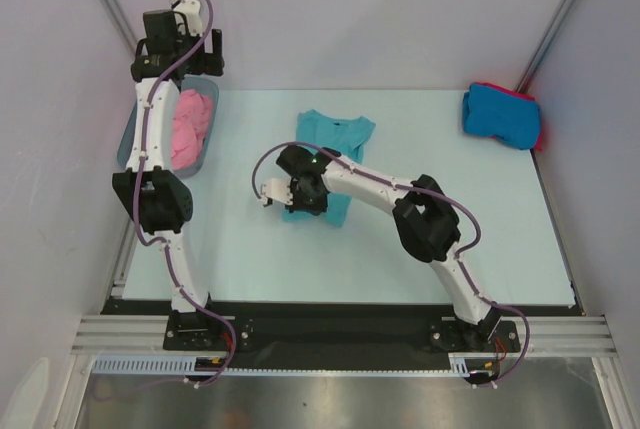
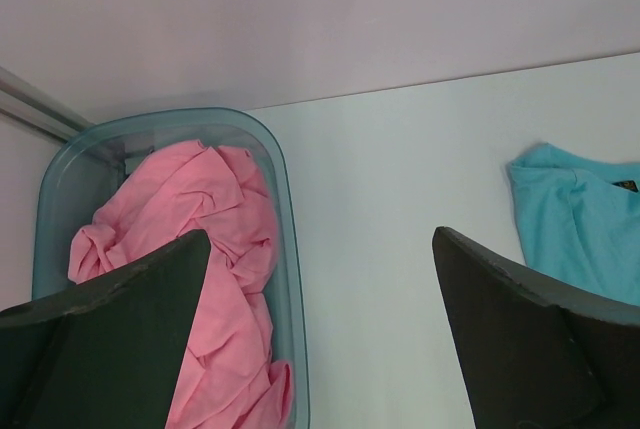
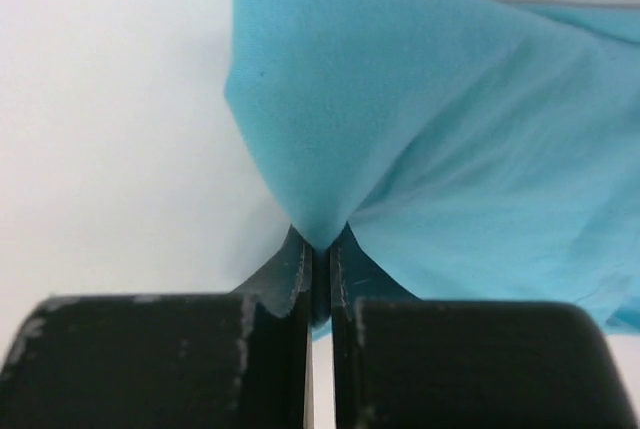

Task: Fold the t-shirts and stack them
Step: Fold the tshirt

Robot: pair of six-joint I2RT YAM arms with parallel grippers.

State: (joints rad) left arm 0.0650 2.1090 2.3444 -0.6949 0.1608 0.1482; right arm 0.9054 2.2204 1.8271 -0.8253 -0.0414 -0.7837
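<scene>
**Q:** What is the right gripper (image 3: 320,249) doing at mid-table?

**A:** Its jaws are pinched tight on a fold of the teal t-shirt (image 3: 430,149). The wrist view shows cloth drawn to a point between the two dark fingers (image 3: 200,359). From above, the gripper sits at the shirt's near left edge, where the fabric is bunched under it.

**Q:** And the shirt itself?

**A:** It lies on the pale table (image 1: 240,259) near the centre, collar end toward the back wall, partly gathered at the near end.

**Q:** The left gripper (image 2: 320,234)?

**A:** Jaws spread wide, holding nothing. It hangs above the far left corner, over the grey-blue tub (image 2: 290,279).

**Q:** What is in the tub?

**A:** The pink t-shirt (image 2: 210,239), crumpled and filling most of it.

**Q:** The other shirts?

**A:** At the far right corner, the bright blue t-shirt (image 1: 500,114) lies folded on top of the red t-shirt (image 1: 541,137), of which only a sliver shows at the right edge. Both are well apart from either gripper.
</scene>
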